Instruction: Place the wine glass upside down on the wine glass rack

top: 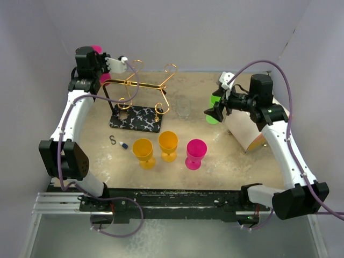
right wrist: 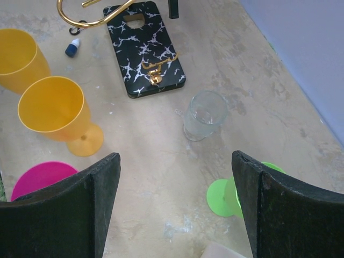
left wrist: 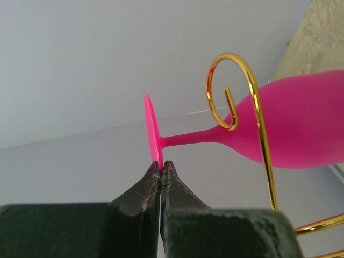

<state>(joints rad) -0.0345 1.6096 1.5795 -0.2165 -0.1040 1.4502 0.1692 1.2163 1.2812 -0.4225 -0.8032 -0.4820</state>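
Pinching the pink wine glass (left wrist: 301, 123) by its foot rim, the left gripper (left wrist: 161, 166) holds the stem sideways across a spiral curl of the wine glass rack (left wrist: 261, 123), bowl beyond the wire; contact cannot be told. The right gripper (right wrist: 174, 161) hangs spread, well apart.

Left arm (top: 72, 115) reaches far back on its side, left gripper (left wrist: 161, 167) pinched tight on the foot of the pink wine glass (left wrist: 301, 123). Right arm (top: 285, 145) leans inward, right gripper (right wrist: 176, 156) angled down, jaws wide apart, holding nothing.
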